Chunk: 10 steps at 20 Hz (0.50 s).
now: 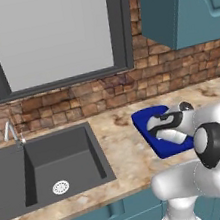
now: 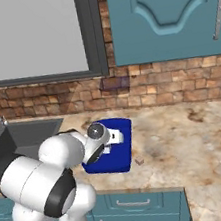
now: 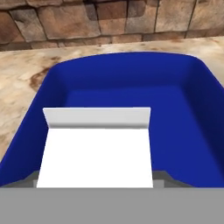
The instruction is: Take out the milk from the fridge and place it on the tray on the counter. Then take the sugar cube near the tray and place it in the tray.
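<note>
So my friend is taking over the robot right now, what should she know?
Gripper: jaws stand either side of the milk carton, over the blue tray; whether it has let go is unclear.
Tray sits on the speckled counter, right of the sink.
Sugar cube lies on the counter by the tray's near right corner.
Done: milk brought to the tray.
Left: release milk, then put the sugar cube in the tray.

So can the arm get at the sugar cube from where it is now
Probably yes, once free: the sugar cube lies in the open on the counter beside the tray, but the gripper flanks the milk.
</note>
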{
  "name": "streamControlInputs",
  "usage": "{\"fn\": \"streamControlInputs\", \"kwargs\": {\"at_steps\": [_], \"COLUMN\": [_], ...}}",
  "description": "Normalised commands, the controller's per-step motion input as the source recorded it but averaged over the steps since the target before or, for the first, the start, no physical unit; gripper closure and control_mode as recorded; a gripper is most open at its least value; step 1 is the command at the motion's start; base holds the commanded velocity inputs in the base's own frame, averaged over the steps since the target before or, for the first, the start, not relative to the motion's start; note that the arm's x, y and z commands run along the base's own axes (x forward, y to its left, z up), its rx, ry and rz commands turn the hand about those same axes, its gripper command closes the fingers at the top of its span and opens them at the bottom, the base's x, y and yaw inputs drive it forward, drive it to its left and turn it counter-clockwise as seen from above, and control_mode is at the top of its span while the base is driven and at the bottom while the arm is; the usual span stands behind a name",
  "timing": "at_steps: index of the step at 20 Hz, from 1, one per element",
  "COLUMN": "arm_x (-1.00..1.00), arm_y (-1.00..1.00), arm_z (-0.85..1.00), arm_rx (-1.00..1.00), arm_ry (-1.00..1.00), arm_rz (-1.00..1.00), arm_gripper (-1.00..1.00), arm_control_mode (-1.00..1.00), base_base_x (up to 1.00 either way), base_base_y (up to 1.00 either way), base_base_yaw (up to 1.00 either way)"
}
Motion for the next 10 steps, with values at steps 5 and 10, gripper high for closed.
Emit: {"fn": "streamControlInputs", "kwargs": {"at_steps": [5,10], "arm_x": [-0.02,-0.14], "arm_y": [0.00,0.00], "arm_z": [-0.41,-0.43], "arm_rx": [0.00,-0.02], "arm_ry": [-0.06,-0.01], "arm_rz": [0.02,0.01], "arm_gripper": [1.00,1.00], "arm_control_mode": [-1.00,-1.00], "base_base_x": [0.00,0.00], "base_base_y": [0.00,0.00], "base_base_yaw": [0.00,0.00]}}
